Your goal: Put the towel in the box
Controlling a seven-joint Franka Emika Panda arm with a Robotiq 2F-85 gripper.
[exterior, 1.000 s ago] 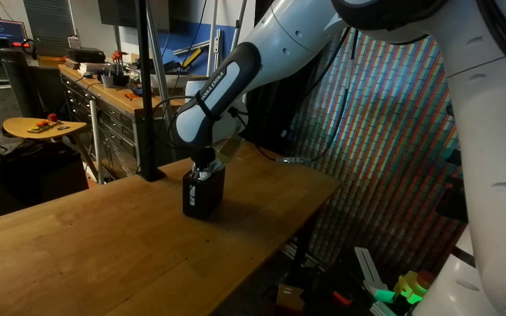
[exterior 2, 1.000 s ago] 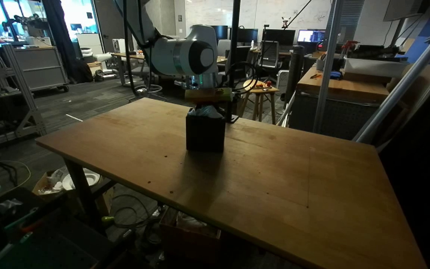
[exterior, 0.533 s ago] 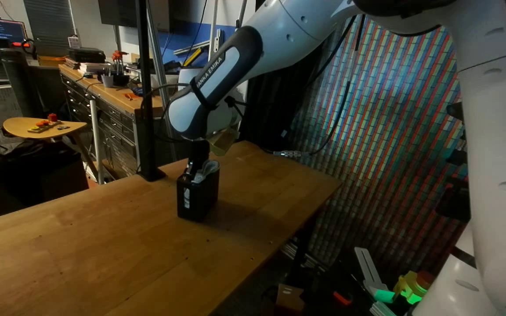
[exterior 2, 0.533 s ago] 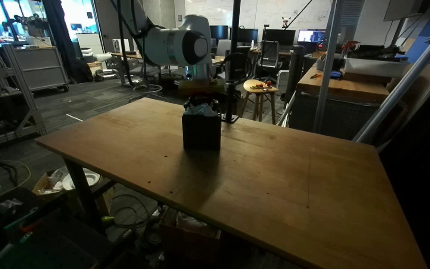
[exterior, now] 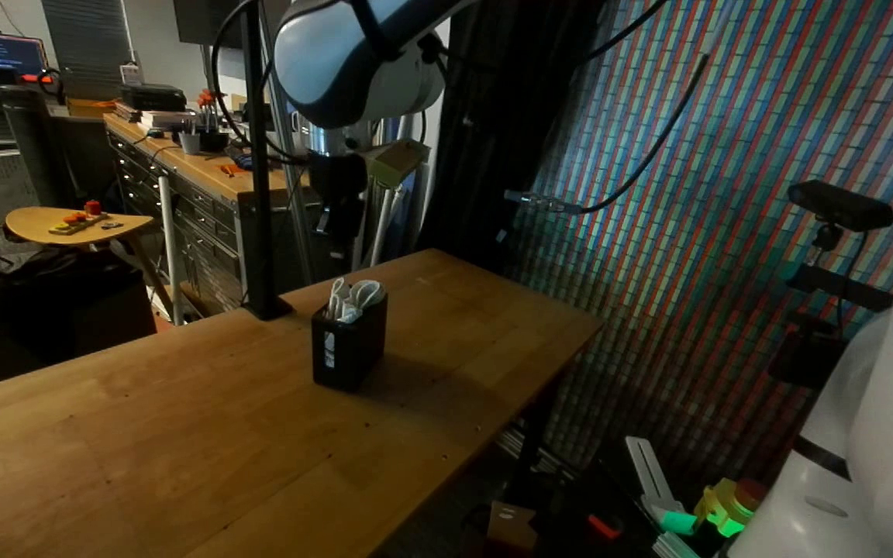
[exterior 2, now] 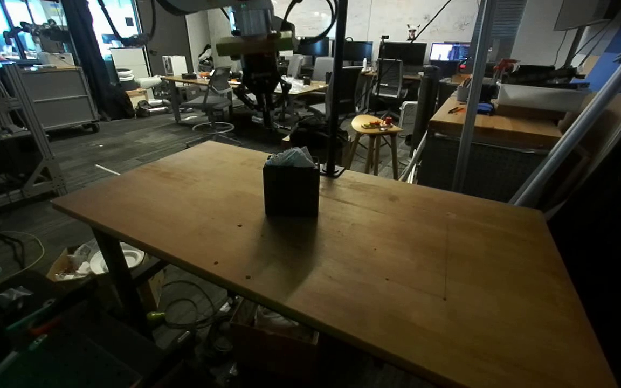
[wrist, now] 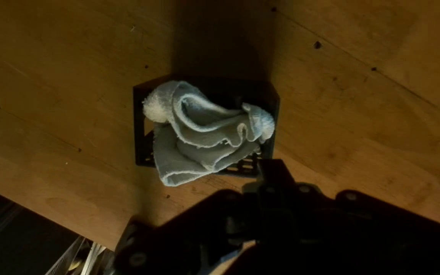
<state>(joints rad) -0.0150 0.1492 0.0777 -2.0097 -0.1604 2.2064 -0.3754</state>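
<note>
A pale towel (wrist: pixel 204 137) lies in folds inside the black box (wrist: pixel 139 149), one fold jutting past the near rim at left. The box stands on the wooden table (wrist: pixel 357 126); at near right, the gripper (wrist: pixel 272 168) has its fingers together.

We are finding no readable text. In an exterior view, a pale label (exterior: pixel 329 350) is showing on the black box (exterior: pixel 369 345), below the fingers (exterior: pixel 346 222); we are failing to decipher it. Left of the fingers, a screen (exterior: pixel 8 53) is displaying lines too small for us to read. In an exterior view, above and right of the fingers, a whiteboard (exterior 2: pixel 391 21) is bearing illegible marks.
</note>
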